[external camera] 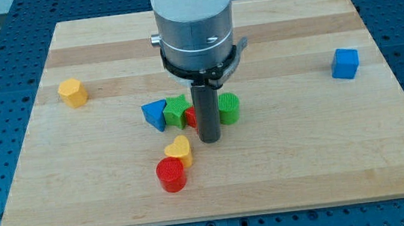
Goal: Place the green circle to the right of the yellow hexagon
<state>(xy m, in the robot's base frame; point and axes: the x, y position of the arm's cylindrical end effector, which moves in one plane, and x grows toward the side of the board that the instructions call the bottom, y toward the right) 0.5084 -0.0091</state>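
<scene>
One dark rod drops mid-frame, my tip (211,139) just left of the green circle (228,108); the yellow hexagon (73,92) sits far left on the desk (304,155). No end effector jaws to judge.

Beside the yellow hexagon (72,91) the board (297,156) lies open; blocks crowd the green circle (228,108).

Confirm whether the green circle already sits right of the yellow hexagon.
Yes: the green circle lies far toward the view's right of the yellow hexagon.
</scene>
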